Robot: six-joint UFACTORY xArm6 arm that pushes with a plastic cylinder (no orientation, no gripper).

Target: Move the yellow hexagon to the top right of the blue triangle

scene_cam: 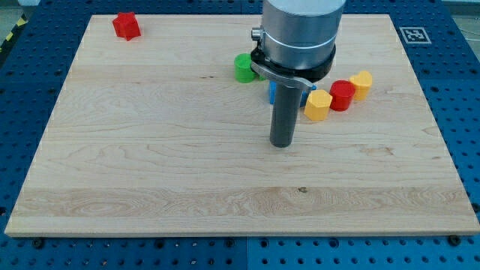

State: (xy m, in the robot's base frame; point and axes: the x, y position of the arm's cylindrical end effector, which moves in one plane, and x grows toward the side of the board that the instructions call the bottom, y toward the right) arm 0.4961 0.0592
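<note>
The yellow hexagon (pixel 318 105) lies right of the board's middle, touching a red cylinder (pixel 343 95) on its upper right. The blue triangle and a blue cube (pixel 272 91) sit just left of the hexagon, mostly hidden behind the arm; only slivers of blue show. My tip (pixel 281 144) rests on the wood below and to the left of the yellow hexagon, a short gap away, touching no block.
A second yellow block (pixel 361 84) sits up and right of the red cylinder. A green cylinder (pixel 242 67) shows left of the arm; the green star behind it is hidden. A red star-like block (pixel 126 25) lies at the top left corner.
</note>
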